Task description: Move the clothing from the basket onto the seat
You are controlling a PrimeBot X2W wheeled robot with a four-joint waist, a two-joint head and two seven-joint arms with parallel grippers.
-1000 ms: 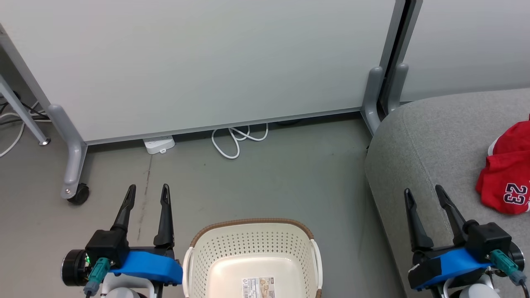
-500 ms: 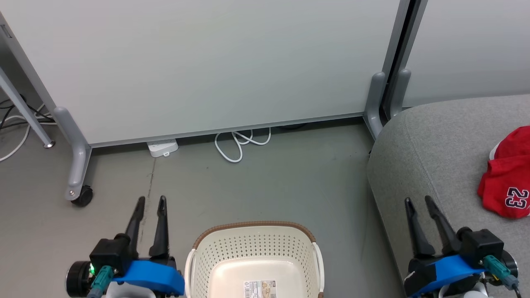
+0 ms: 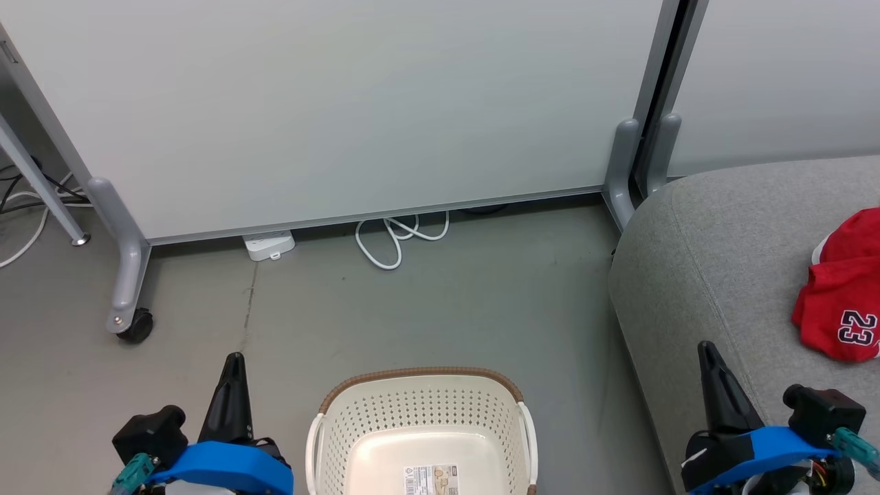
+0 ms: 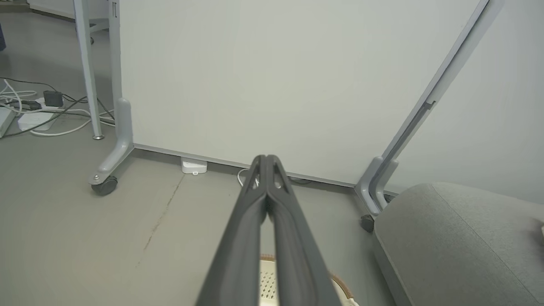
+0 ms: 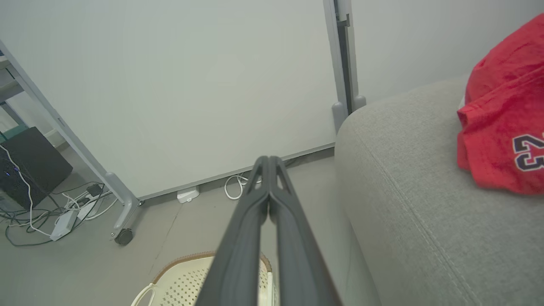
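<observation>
Showing the clothing (image 3: pixel 842 302) on the seat (image 3: pixel 694 275), right of the basket (image 3: pixel 419 375); hovering left gripper (image 3: pixel 235 361) and right gripper (image 3: pixel 707 347) either side of the basket, jaws clenched.

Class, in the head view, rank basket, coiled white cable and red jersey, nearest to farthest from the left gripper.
1. basket, just right of the left gripper.
2. white cable, by the partition.
3. red jersey, on the sofa.

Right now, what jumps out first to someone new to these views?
The bright red clothing, a dark 23 on it, lies on the grey seat at the head view's right edge. The cream basket sits bottom centre on the floor, showing only a label inside. Flanking it, the left gripper and right gripper are shut, empty.
</observation>
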